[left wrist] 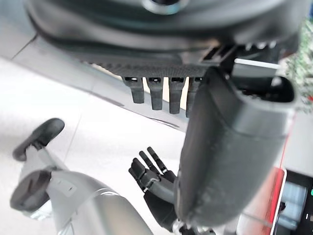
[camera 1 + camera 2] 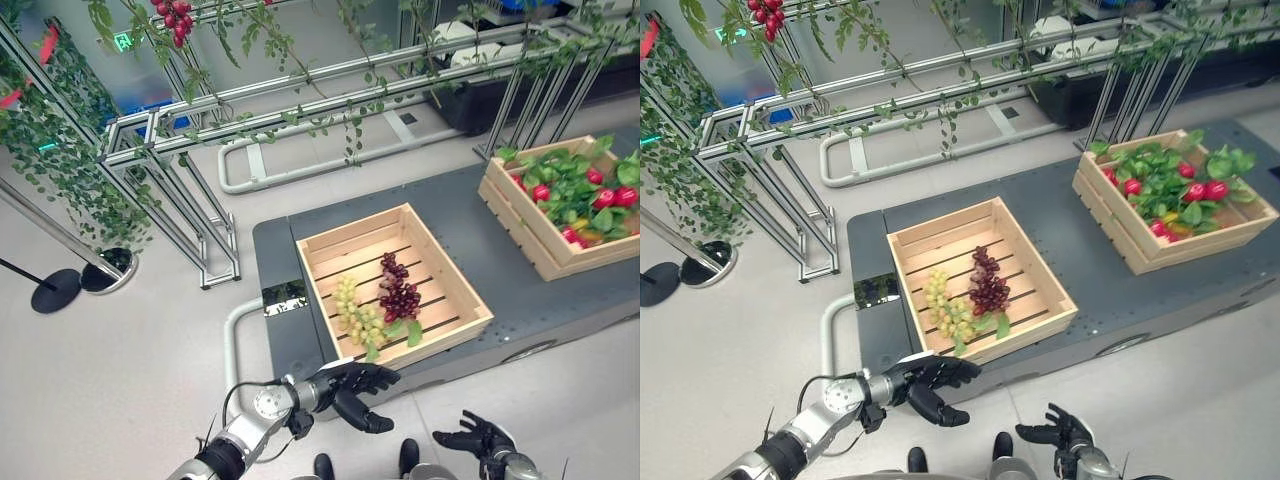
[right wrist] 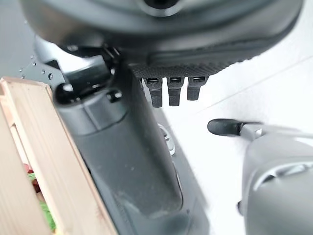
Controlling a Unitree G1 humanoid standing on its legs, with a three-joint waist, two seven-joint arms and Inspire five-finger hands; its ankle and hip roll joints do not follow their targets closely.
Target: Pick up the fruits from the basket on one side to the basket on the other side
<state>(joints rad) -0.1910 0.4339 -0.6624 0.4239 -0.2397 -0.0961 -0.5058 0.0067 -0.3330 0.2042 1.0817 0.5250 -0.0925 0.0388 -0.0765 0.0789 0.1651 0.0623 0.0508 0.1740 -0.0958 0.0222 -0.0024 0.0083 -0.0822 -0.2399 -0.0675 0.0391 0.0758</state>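
Below the near crate [image 2: 392, 283], left robot hand [image 2: 352, 383] spread (empty), right robot hand [image 2: 480, 437] spread too.

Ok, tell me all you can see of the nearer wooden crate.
The nearer crate is pale slatted wood, open-topped and rectangular, sitting flat and skewed on the dark grey platform. Inside lie a green grape bunch and a dark red grape bunch with leaves, side by side. No hand touches it.
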